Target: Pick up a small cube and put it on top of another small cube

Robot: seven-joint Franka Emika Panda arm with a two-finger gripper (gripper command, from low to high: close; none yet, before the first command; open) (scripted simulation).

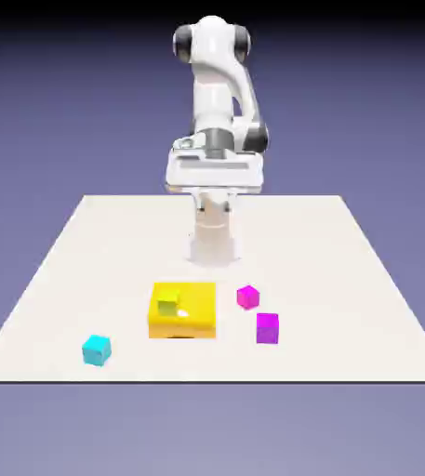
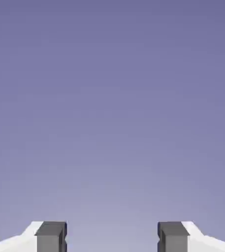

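The small bright pink-magenta cube lies on the white table, just to the exterior view's right of a yellow block. Near the front edge, at the exterior view's left, rests the tiny cyan cube. My gripper hangs high over the back of the table, far from both cubes. In the hand view the gripper is open: its two grey fingertips stand wide apart with nothing between them. That view holds only the blue-violet backdrop, so neither cube shows in it.
A flat yellow block sits mid-table with a small yellow-green cube on its top. A darker, purpler magenta cube stands just in front of the pink one. The robot's white base column rises behind the block.
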